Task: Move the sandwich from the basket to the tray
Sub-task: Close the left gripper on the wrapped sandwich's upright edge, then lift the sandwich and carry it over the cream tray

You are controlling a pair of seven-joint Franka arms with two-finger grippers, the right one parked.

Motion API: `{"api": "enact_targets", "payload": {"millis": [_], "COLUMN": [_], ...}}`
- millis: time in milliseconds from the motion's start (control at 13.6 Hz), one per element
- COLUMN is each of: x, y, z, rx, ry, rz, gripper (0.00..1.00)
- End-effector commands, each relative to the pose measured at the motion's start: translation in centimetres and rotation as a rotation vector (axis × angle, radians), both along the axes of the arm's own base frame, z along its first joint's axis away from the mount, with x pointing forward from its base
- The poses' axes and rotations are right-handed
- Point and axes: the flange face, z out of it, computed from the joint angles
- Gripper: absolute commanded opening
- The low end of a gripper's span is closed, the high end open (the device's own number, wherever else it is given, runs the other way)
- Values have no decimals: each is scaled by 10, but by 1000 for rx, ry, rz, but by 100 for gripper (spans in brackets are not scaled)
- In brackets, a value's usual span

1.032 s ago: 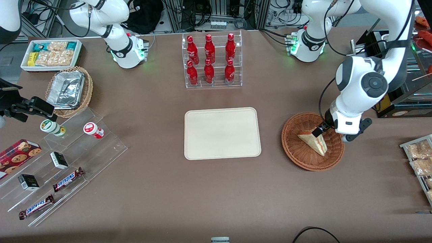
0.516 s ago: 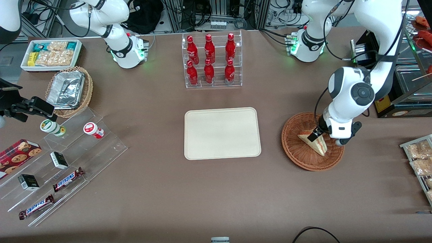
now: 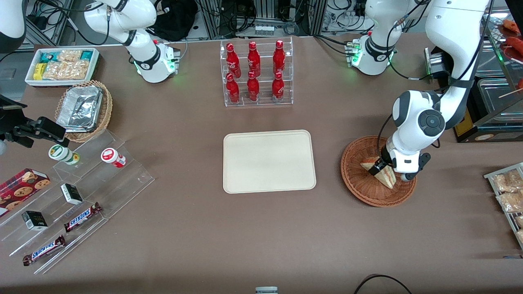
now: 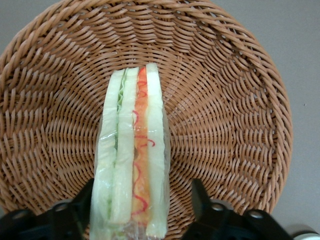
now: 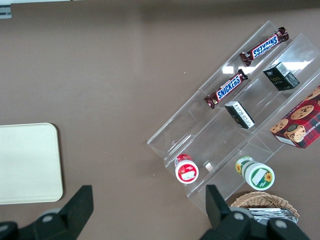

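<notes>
The hand straddles the sandwich in the basket, fingers spread, not pinching. The bare tray sits at the basket's nine o'clock, open bench between. "SNICKERS" bars lie toward the parked arm's end.

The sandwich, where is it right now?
The sandwich lies in the basket toward the working arm's end of the table, beside the tray. The open gripper straddles it.

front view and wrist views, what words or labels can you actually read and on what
"SNICKERS" on the upper candy bar on the clear acrylic stand.
"SNICKERS" on the lower candy bar, also readable in the right wrist view.
Red bottles: white script, too small to read.
Cookie box, small dark boxes, two cups: print unreadable.
Sandwich, basket and tray: no text.
The gripper straddles the sandwich, open.
</notes>
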Motion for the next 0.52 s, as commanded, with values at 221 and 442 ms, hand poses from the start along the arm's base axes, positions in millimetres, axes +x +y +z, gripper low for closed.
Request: {"api": "enact_targets", "payload": {"millis": [221, 442], "x": [16, 28], "y": [-2, -22], "z": [37, 93], "rx": [13, 35], "ry": [-22, 36], "rz": [-2, -32], "gripper": [11, 11]}}
